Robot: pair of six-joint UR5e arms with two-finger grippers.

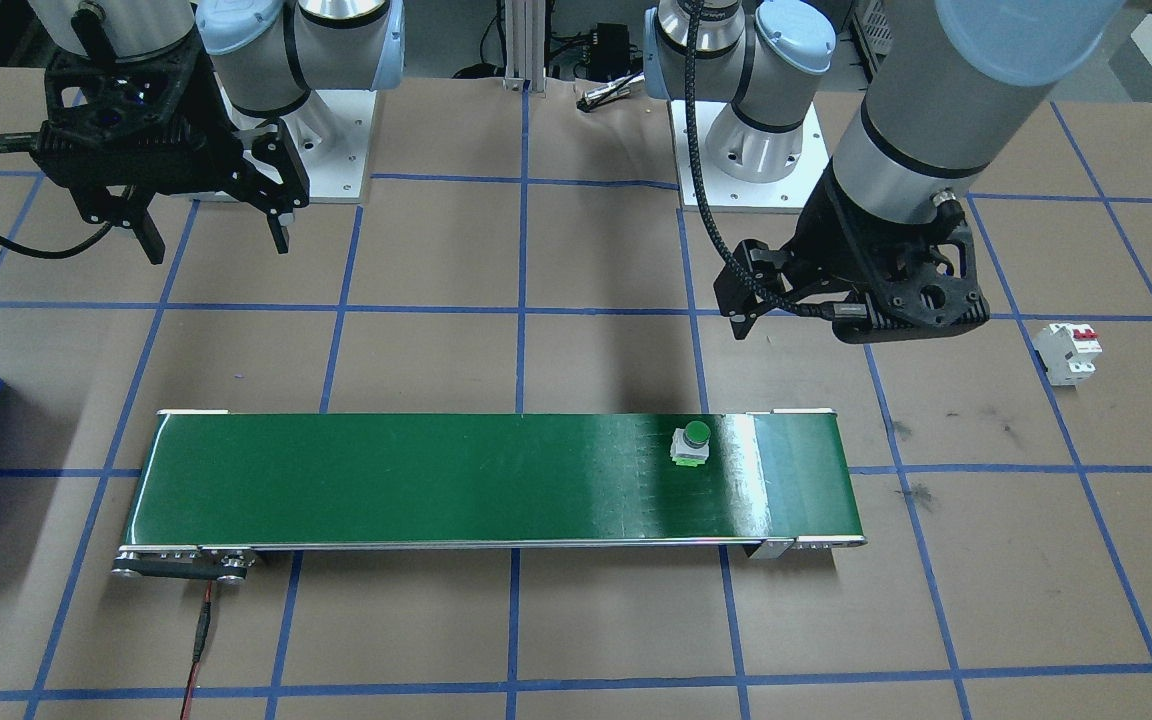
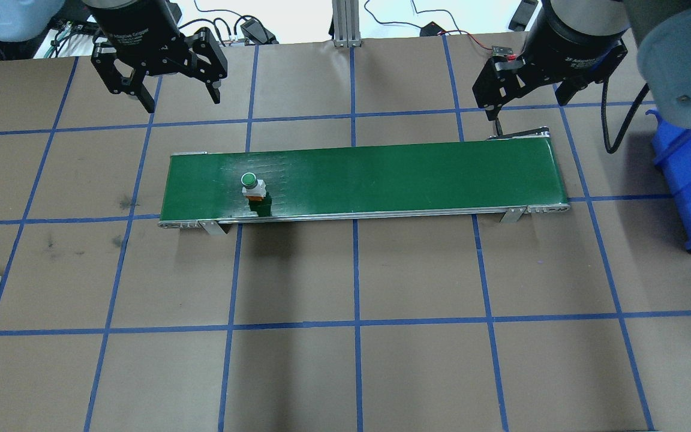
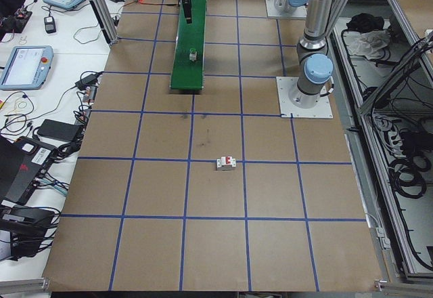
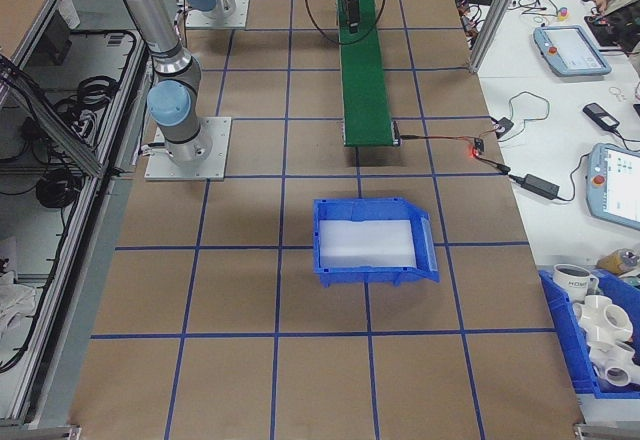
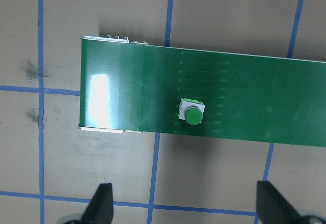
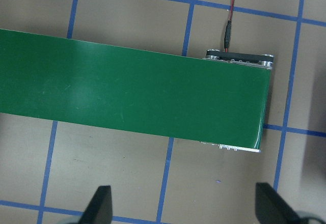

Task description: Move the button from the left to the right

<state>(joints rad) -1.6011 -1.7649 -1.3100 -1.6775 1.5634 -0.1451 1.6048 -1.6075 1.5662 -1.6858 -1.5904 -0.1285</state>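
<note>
Overhead exterior view: desk (image 2: 345, 372), then belt (image 2: 381, 180); both end effectors hang above its ends with fingers spread, empty, left (image 2: 180, 99), right (image 2: 525, 99). Button (image 2: 252, 186) stands upright on the belt's left part, under neither.

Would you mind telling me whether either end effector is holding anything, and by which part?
Nothing is held. The left end effector and right end effector are open and empty; the button stands alone on the belt.
</note>
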